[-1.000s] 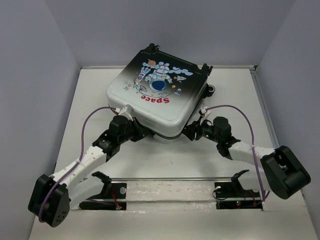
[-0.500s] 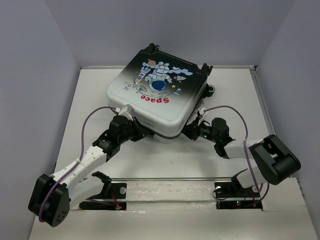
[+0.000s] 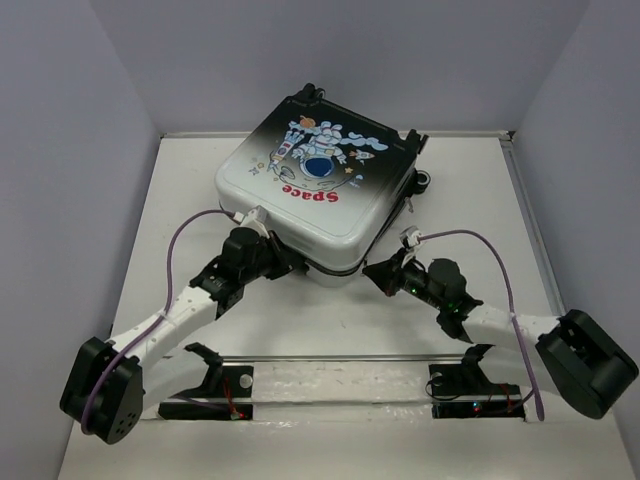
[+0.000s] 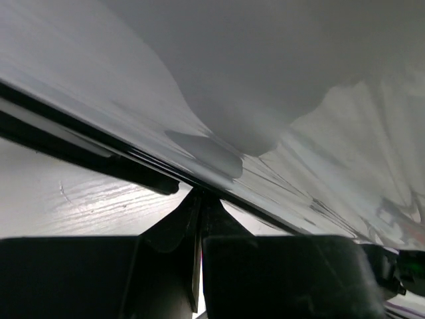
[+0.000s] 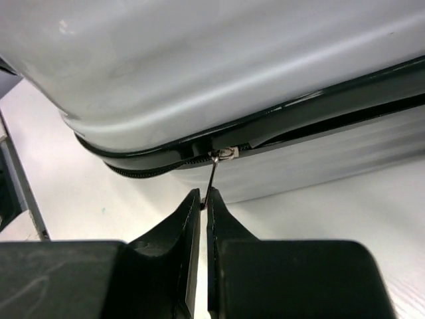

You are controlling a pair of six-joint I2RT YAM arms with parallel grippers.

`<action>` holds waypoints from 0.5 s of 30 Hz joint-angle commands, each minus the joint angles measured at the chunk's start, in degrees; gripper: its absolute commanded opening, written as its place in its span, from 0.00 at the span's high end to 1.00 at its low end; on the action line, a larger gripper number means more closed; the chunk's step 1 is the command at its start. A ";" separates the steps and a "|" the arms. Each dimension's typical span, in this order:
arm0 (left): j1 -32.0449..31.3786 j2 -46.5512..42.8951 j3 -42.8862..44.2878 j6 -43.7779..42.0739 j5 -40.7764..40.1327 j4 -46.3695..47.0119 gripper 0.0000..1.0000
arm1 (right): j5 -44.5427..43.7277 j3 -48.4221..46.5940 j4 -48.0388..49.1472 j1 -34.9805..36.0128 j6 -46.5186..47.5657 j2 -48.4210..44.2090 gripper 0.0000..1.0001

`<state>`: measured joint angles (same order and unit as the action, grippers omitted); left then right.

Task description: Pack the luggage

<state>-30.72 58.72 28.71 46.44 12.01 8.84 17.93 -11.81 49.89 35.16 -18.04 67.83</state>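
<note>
The luggage [image 3: 310, 190] lies flat toward the back middle of the white table [image 3: 470, 190], lid up, one corner turned toward the arms. Grey walls [image 3: 70, 150] close in the table on three sides. A black caster wheel [image 3: 422, 181] sticks out at the case's right edge. A purple cable [image 3: 172, 262] loops over each arm, and nothing lies between the arms and the case.

The left claw [image 3: 285, 266] sits against the near left corner of the shell, and the right claw [image 3: 374, 272] is just off the near right side.

Only the right wrist view shows the detail at the seam. A silver zipper slider [image 5: 222, 154] sits in the dark gap between the two shell halves, and its thin pull tab [image 5: 211, 178] runs down into the right claw [image 5: 202, 198], which is pinched narrow on it. The left wrist view shows the left claw [image 4: 199, 199] closed to a slit, its tips up against the dark seam under the pale shell [image 4: 265, 80]. I cannot tell whether it grips anything.

From above, the lid reads "Space" [image 3: 312, 194] in red, upside down, under a cartoon astronaut [image 3: 318, 150].
</note>
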 commanded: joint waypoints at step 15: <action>-5.58 7.81 8.56 3.66 -0.85 15.33 0.89 | -32.05 -19.81 -19.83 38.05 -8.76 10.63 0.93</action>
<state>-33.78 64.58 31.77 48.64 8.16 11.42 -17.04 -23.46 29.98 65.89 -21.56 69.71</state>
